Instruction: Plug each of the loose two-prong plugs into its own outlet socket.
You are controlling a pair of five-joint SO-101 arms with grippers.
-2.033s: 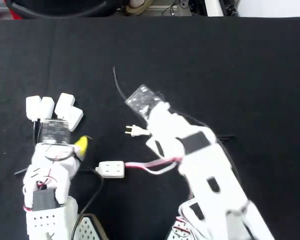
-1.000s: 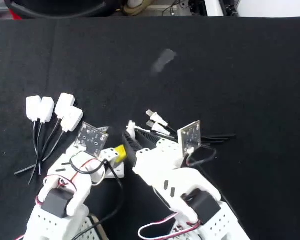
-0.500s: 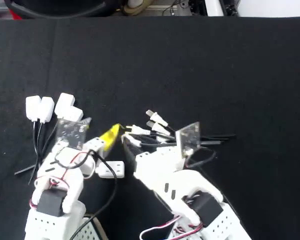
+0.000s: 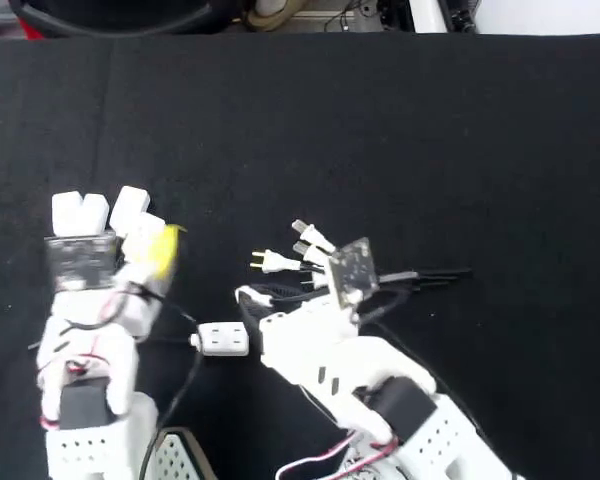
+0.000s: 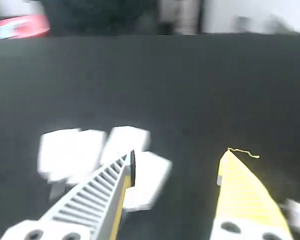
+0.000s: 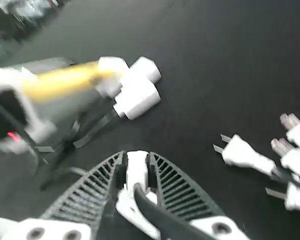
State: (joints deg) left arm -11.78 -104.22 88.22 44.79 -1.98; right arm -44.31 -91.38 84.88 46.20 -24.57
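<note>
1. Holding a white plug (image 6: pixel 136 175) clenched in the right pincer (image 6: pixel 136 156), black cord running back under the wrist; prongs hidden, so cannot tell their heading.
2. Hovering with the left pincer (image 5: pixel 180 155) released, fingers spread, over the four-socket cluster (image 4: pixel 100 212) on the counter's (image 4: pixel 430 130) left side.
3. Lying between the arms, nearest the right pincer and just beside the held plug: two-outlet socket (image 4: pixel 223 339), long axis across the counter, cord end toward the left arm.
4. Resting just beyond the right arm: loose plugs (image 4: pixel 272 262), long axes roughly across the counter, prongs pointing toward the cluster.
</note>
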